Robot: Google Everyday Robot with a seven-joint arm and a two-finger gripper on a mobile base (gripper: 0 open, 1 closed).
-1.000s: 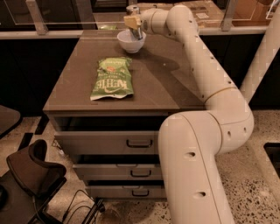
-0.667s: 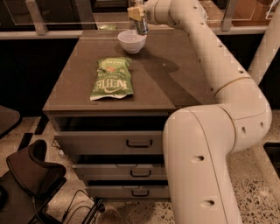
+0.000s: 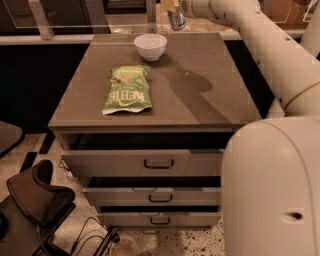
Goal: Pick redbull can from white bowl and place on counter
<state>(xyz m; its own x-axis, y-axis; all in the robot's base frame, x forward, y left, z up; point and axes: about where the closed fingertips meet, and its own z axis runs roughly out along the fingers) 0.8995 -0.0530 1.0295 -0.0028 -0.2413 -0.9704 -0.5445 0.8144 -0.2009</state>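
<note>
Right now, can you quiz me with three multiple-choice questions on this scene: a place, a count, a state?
1. Where is the redbull can? A on the floor; B in the pincer, at the view's top edge; C inside a box.
2. How many drawers show? A two; B three; C five.
3. The white bowl is: A empty; B tipped over; C covered.
Answers: B, the shut pincer holds it in the air; B, three handles; A, only its white inside shows.
</note>
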